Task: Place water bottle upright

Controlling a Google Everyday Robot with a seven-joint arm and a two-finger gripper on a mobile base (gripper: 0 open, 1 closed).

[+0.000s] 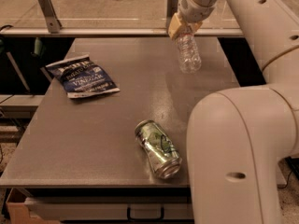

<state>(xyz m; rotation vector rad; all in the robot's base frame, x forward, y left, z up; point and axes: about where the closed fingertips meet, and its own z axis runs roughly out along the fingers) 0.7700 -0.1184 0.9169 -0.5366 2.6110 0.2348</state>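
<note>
The water bottle (189,54) is clear and ribbed. It hangs nearly upright, its base tilted a little to the right, over the far right part of the grey table (93,139). My gripper (181,28) comes down from above and its tan fingers (174,26) are shut on the bottle's top, hiding the cap. The bottle's base looks lifted well clear of the tabletop. My white arm fills the right side of the view.
A green-patterned drink can (158,143) lies on its side near the table's front edge, next to my arm. A dark blue chip bag (83,76) lies flat at the left. A metal rail (93,31) runs along the table's back edge.
</note>
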